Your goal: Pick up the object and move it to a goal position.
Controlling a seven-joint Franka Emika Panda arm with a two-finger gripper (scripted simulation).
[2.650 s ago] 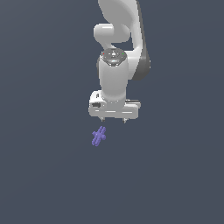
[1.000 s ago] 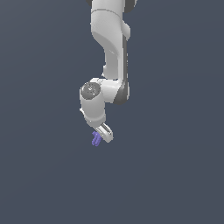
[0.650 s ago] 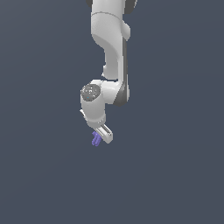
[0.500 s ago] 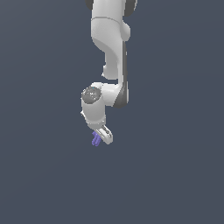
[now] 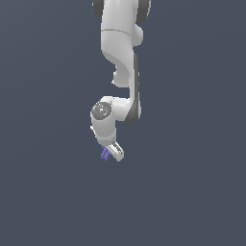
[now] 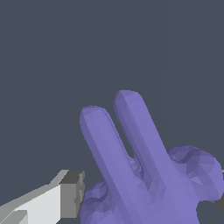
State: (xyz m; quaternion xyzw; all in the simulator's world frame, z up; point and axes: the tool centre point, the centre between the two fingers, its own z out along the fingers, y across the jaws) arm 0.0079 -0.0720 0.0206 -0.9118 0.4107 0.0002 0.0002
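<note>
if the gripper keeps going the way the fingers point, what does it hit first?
The purple-blue object: it already sits between the fingers, filling the wrist view. Whether the gripper is clamped on it is unclear. Beyond it, only plain dark ground; depth unclear.

Light even and flat in both views; backdrop a uniform slate grey, no cast shadows on it. My arm [image 5: 120,53] is brightest on its upper and left-facing surfaces, shading to grey underneath, so light comes from above. No glare, no blur. Wrist view sharp; the object [image 6: 144,175] shows faceted shading, paler along its upper bar edges.
</note>
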